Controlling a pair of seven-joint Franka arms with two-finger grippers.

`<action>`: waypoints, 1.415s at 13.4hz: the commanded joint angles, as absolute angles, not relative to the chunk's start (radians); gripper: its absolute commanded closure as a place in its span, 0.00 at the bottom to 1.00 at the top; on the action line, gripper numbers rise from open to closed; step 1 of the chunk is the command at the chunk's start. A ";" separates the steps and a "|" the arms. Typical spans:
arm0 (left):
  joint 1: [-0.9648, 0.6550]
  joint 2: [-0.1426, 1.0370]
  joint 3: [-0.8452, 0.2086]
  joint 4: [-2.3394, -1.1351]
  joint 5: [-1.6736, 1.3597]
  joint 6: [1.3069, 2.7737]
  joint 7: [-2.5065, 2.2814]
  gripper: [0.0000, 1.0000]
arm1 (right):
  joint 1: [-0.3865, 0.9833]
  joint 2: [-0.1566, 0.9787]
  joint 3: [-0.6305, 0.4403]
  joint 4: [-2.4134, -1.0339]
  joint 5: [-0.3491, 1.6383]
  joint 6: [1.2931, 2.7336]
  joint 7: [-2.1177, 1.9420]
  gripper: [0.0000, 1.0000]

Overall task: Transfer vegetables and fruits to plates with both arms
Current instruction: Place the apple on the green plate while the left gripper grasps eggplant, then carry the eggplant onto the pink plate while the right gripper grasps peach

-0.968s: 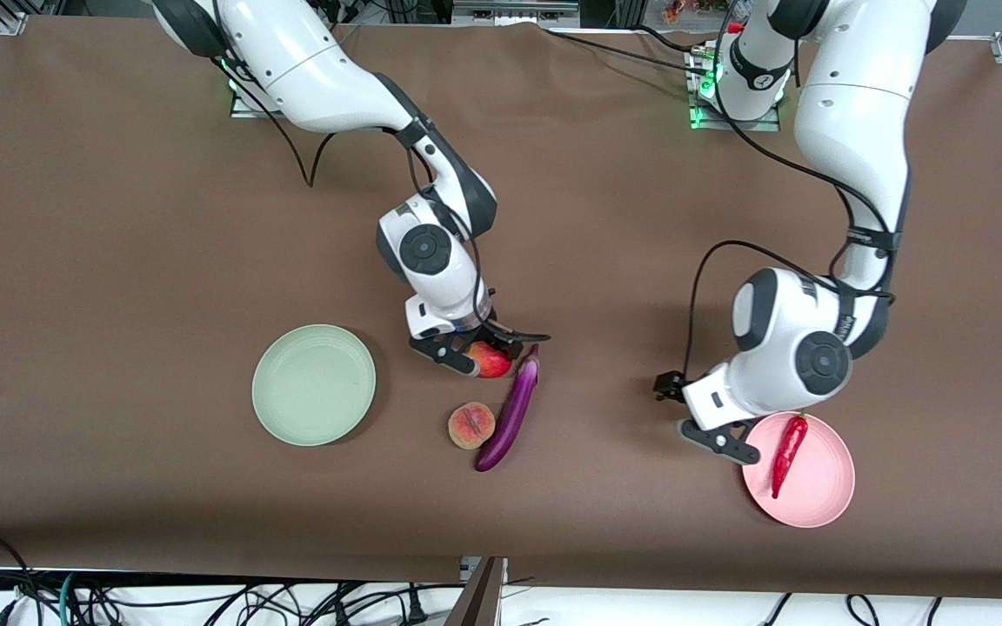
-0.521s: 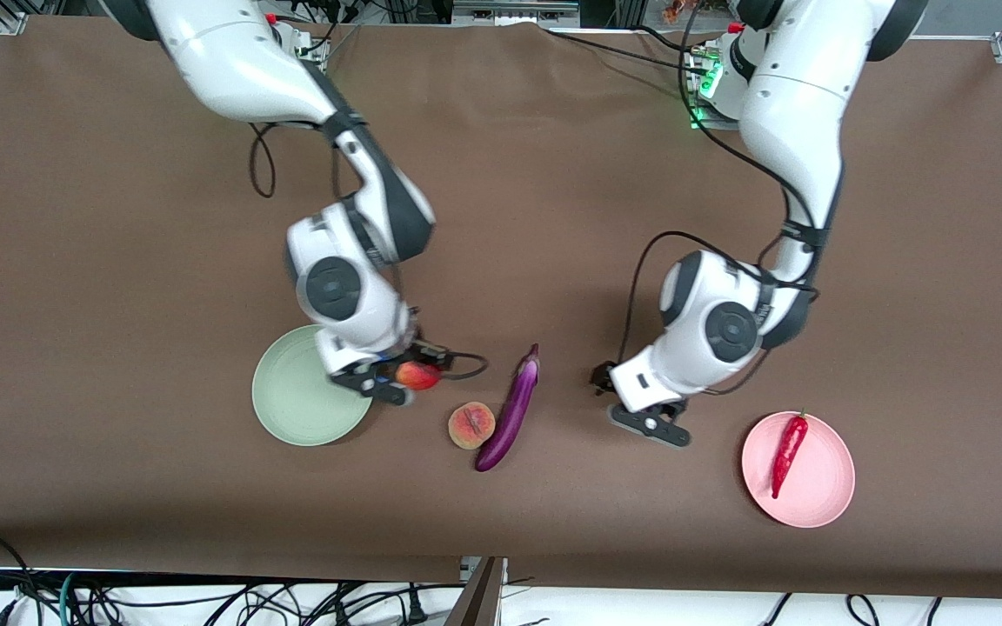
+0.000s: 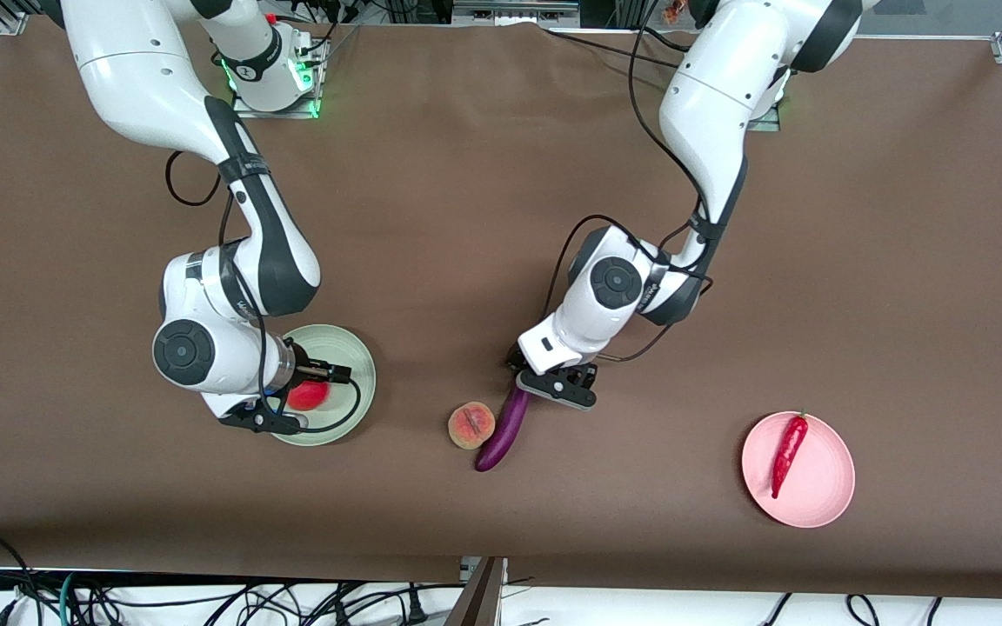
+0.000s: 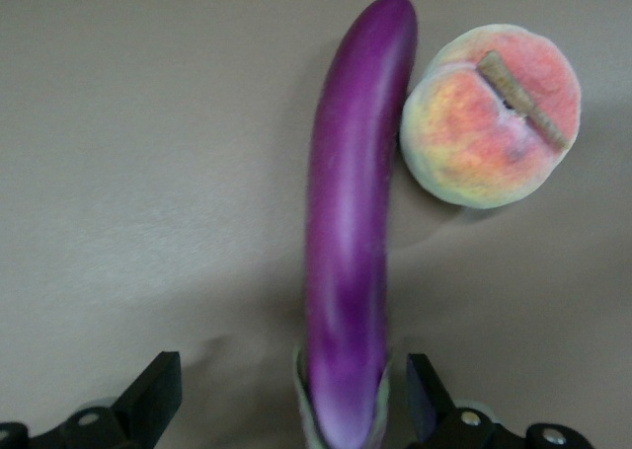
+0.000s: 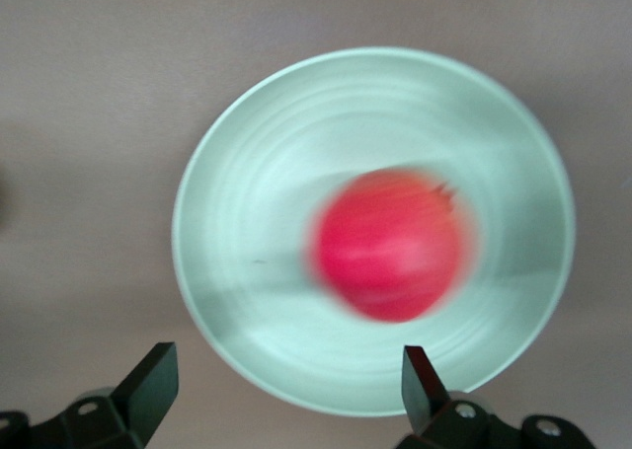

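Right now both arms are reaching down over the brown tabletop (image 3: pixel 501 174). The right gripper (image 5: pixel 281 395) hangs over the pale green plate (image 3: pixel 353 356), which sits toward the right arm's end and closer to the tabletop's front edge than to the edge where the bases stand. Its jaws are spread wide with nothing between them. Below them the round red fruit (image 5: pixel 387 244) lies in the plate, a little off the middle, its small crown tip pointing toward the rim; it looks smeared in the right wrist view, so I cannot tell whether it has settled.

The left gripper (image 4: pixel 286 405) is over the stem end of the purple eggplant (image 3: pixel 503 433), around the middle of the tabletop. Its jaws are open too, one finger on each side of the eggplant's green-capped end, clear of the skin as far as the left wrist view shows. The eggplant lies flat, its rounded tip pointing toward the front edge. The peach (image 3: pixel 470 425) sits just beside it, on the side toward the right arm's end, pressed against or all but touching the eggplant near its tip, crease and short brown stem facing up.

Toward the left arm's end, near the front edge, the pale pink plate (image 3: pixel 823 500) holds the red chili pepper (image 3: pixel 787 456), lying lengthwise with its green stem at the rim.
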State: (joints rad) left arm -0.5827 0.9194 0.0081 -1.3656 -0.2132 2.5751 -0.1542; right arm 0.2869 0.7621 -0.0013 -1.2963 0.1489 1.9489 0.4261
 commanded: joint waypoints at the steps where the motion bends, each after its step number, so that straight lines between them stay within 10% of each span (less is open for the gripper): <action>1: -0.600 0.937 0.026 -1.364 -0.204 2.605 -0.169 0.00 | 0.328 0.771 0.012 -1.231 0.192 1.956 0.592 0.00; 4: -0.632 0.956 0.032 -1.364 -0.204 2.648 -0.176 0.05 | 0.394 0.816 0.018 -1.186 0.192 2.069 0.756 0.00; 6: -0.644 0.963 0.044 -1.368 -0.206 2.667 -0.184 0.88 | 0.420 0.863 0.034 -1.183 0.224 2.230 0.862 0.00; 7: -0.638 0.962 0.048 -1.376 -0.204 2.669 -0.189 1.00 | 0.434 0.892 0.038 -1.181 0.232 2.329 0.920 0.00; 19: -0.128 0.750 0.129 -1.391 -0.101 2.345 0.667 1.00 | 0.479 1.051 0.075 -1.149 0.235 2.707 1.106 0.00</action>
State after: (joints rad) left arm -0.1839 0.7755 0.1409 -1.3636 -0.1424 2.3535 0.5392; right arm 0.4831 1.0131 0.0573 -1.1996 0.2200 2.6949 1.0936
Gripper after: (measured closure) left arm 0.665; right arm 0.000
